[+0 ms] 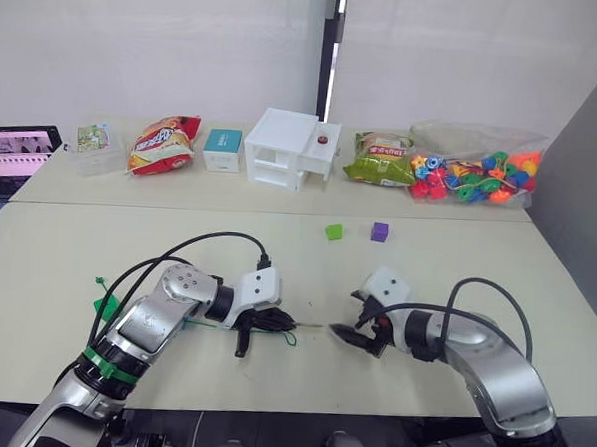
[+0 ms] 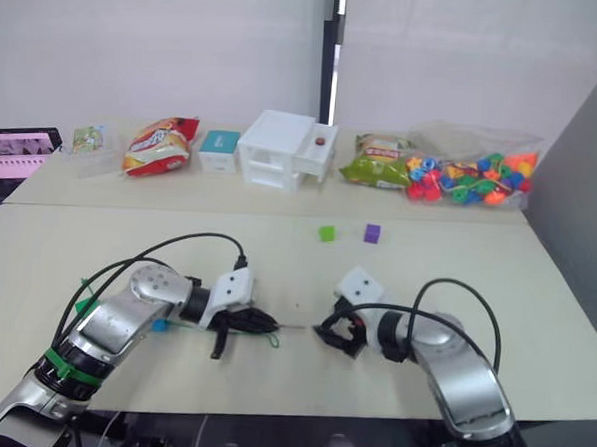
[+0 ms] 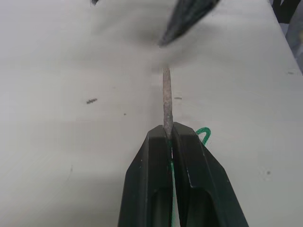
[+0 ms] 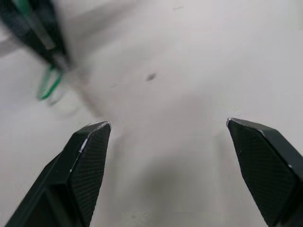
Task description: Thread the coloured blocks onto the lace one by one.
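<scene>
Lace [image 3: 166, 101], thin green cord, lay mostly hidden under the left gripper [image 3: 169, 135], jaws clamped on its stiff pale tip; right gripper [image 4: 168, 130] gaped empty.

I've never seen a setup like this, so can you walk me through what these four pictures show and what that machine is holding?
This is a humanoid robot with two arms, each ending in a two-fingered end effector. Two pictures come from its head cameras, looking down over a pale table. The other two come from cameras on its wrists.

The left end effector is shut on the lace, a thin green cord with a stiff pale tip that points toward the right end effector, which is open and holds nothing.

Farther back lie a light green block and a purple block. Along the far edge are snack bags, a white drawer box and a clear bag of coloured beads.
</scene>
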